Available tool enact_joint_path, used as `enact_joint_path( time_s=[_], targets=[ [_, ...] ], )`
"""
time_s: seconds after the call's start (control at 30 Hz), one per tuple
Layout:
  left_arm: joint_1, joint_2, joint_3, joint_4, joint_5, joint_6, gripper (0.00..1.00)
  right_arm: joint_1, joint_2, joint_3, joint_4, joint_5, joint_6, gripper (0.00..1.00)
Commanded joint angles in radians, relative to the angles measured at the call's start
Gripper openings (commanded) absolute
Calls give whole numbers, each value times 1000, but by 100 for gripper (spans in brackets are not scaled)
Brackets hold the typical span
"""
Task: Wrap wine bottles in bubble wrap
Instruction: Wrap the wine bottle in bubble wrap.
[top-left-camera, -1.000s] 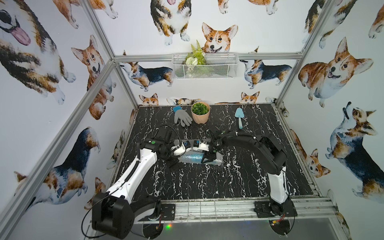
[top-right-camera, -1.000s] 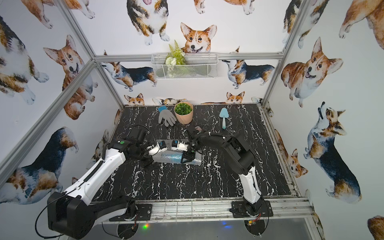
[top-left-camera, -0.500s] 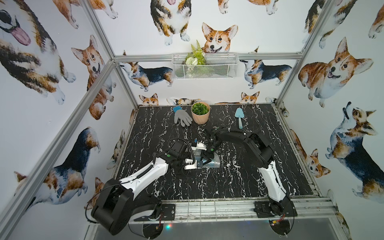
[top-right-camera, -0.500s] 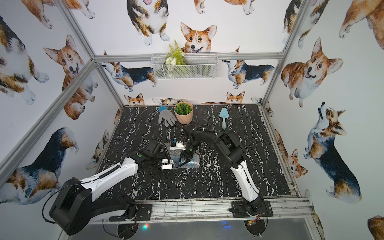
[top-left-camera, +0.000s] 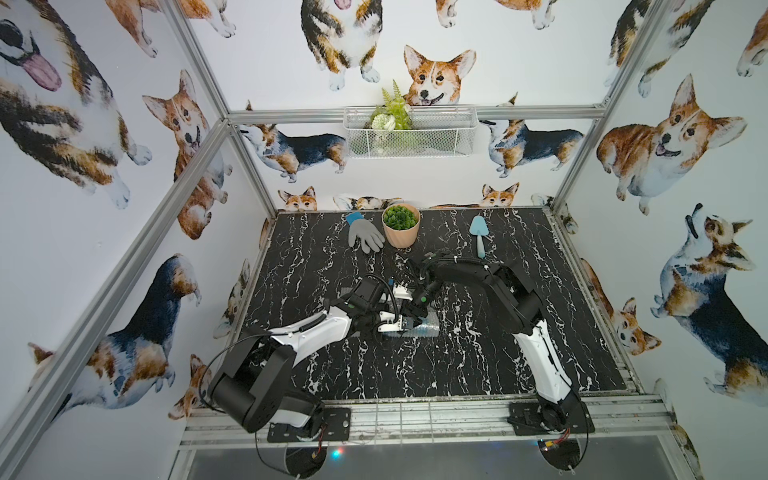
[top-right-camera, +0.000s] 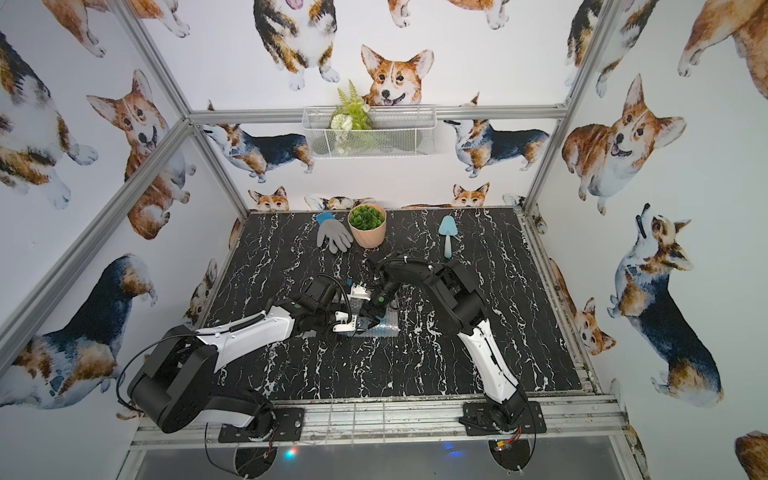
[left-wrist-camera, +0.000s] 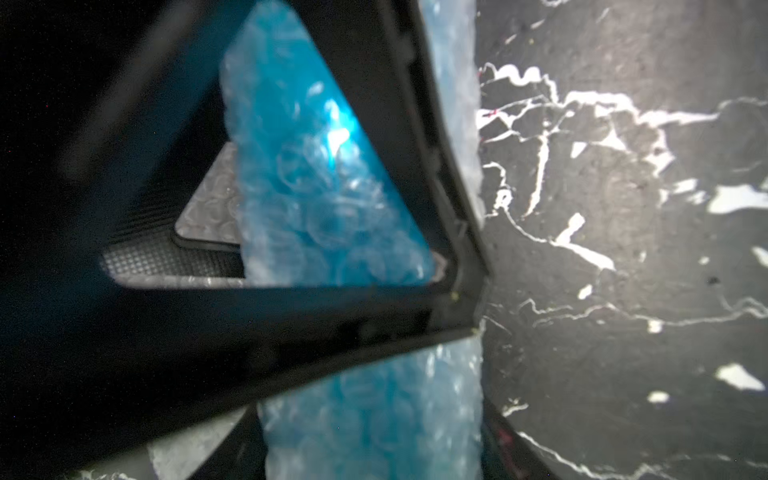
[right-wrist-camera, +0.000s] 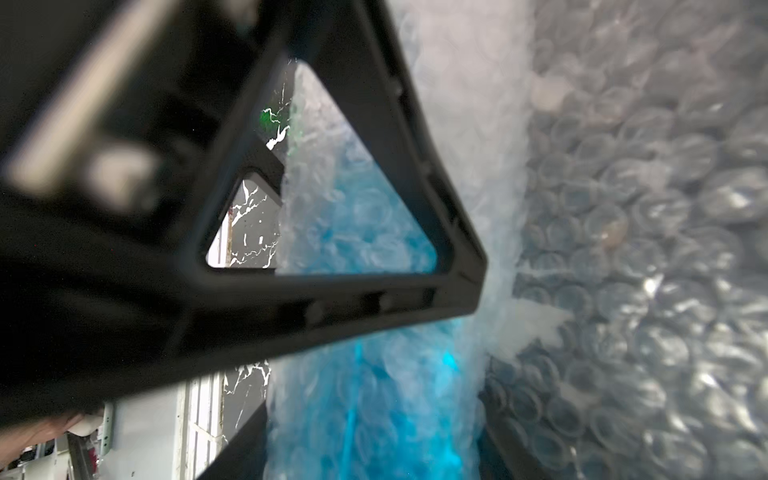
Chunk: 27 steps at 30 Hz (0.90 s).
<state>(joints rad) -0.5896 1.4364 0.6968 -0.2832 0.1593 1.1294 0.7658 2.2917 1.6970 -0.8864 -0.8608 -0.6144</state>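
Note:
The wine bottle (left-wrist-camera: 332, 187) lies on its side mid-table, and its blue liquid shows through the bubble wrap (right-wrist-camera: 644, 208) rolled around it. In both top views only a whitish end of the bubble wrap (top-left-camera: 426, 329) (top-right-camera: 384, 328) sticks out to the right of the two grippers. My left gripper (top-left-camera: 405, 323) (left-wrist-camera: 374, 415) comes in from the near left, with its fingers pressed on both sides of the wrapped bottle. From the far side my right gripper (top-left-camera: 415, 312) (right-wrist-camera: 374, 415) straddles the same bundle, and the wrapped bottle (right-wrist-camera: 365, 232) fills its gap. The bottle's neck and cap are hidden.
At the back of the black marble table (top-left-camera: 519, 365) lie a grey glove (top-left-camera: 365, 237), a potted succulent (top-left-camera: 401, 224) and a light-blue trowel (top-left-camera: 478, 235). A wire basket (top-left-camera: 440, 137) with greenery hangs on the back wall. Both arm bases stand on the front rail.
My left arm has swung from the bundle's left end round to its near side, and its jaws have narrowed onto it. The right arm has drawn in over the bundle.

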Motion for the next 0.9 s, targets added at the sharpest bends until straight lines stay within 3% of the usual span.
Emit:
enact_joint_path(
  time_s=[0.0,0.23,0.57,0.73,0.87],
  targets=[
    [-1,18,12,-51,22,43,57,0,-36,-5,11,4,23,69],
    [35,81,110,-164,67,10,54,-46,-184,-103,130,76,79,78],
    [126,292,380,-486,276,-19,54,-235,-660,-595,493,286,159,78],
    [148,428,512,-636,340,-29,55,-161,-886,-811,711,362,107,79],
    [165,472,560,-676,361,-33,56,-31,-926,-915,880,467,45,80]
  ],
)
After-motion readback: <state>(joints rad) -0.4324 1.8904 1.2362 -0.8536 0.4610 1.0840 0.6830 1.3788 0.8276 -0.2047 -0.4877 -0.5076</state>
